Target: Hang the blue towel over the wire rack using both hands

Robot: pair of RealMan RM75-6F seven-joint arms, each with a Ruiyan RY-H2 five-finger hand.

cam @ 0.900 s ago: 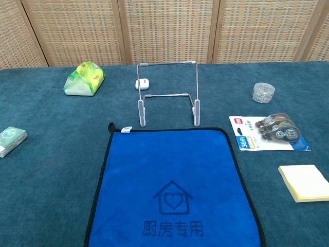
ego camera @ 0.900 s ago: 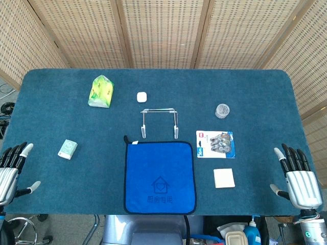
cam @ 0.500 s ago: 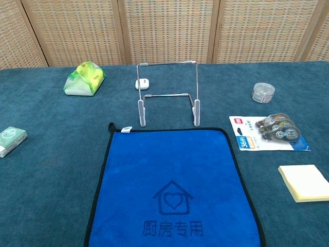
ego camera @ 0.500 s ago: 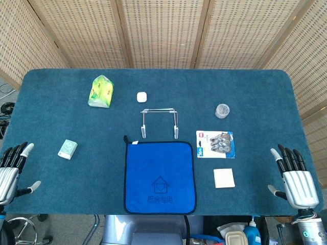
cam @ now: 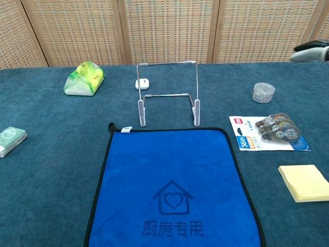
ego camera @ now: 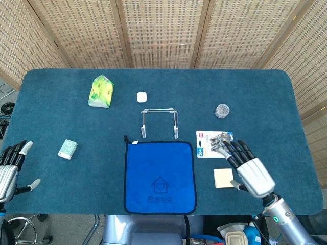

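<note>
The blue towel (ego camera: 160,176) (cam: 172,188) lies flat on the table's near edge, black-trimmed, with a house print and a small loop at its far left corner. Just behind it stands the wire rack (ego camera: 159,121) (cam: 167,92), upright and bare. My right hand (ego camera: 247,167) hovers open, fingers spread, to the right of the towel above the yellow note pad and the blister card; only a fingertip of my right hand (cam: 311,51) shows in the chest view, at the right edge. My left hand (ego camera: 11,166) is open at the table's left edge, far from the towel.
On the blue-green felt table (ego camera: 255,97) lie a green tissue pack (ego camera: 101,91), a white case (ego camera: 141,96), a clear round tin (ego camera: 222,110), a blister card (ego camera: 211,144), a yellow note pad (ego camera: 223,178) and a small mint packet (ego camera: 67,149). Wicker screens stand behind.
My right hand has swung left and forward from the table's right edge to above the note pad and blister card. The left hand has barely moved. Towel and rack are unmoved.
</note>
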